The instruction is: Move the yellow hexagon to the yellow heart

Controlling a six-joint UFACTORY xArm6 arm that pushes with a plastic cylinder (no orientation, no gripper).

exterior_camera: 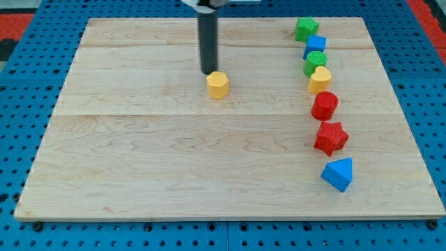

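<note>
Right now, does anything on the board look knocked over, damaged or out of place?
Nothing stands out. The yellow hexagon sits alone mid-board, my tip just at its upper left. The yellow heart sits in a tidy column of blocks at the view's right. The board looks undamaged.

Rod tip stands just above and to the view's left of the hexagon, touching or nearly so, in the board's upper middle. Well apart, toward the view's right, seven blocks form a column from top to bottom: star, cube, rounded block, heart, cylinder, second star, triangular block. The upper four crowd together, touching or overlapping; the lower three stand slightly apart.
</note>
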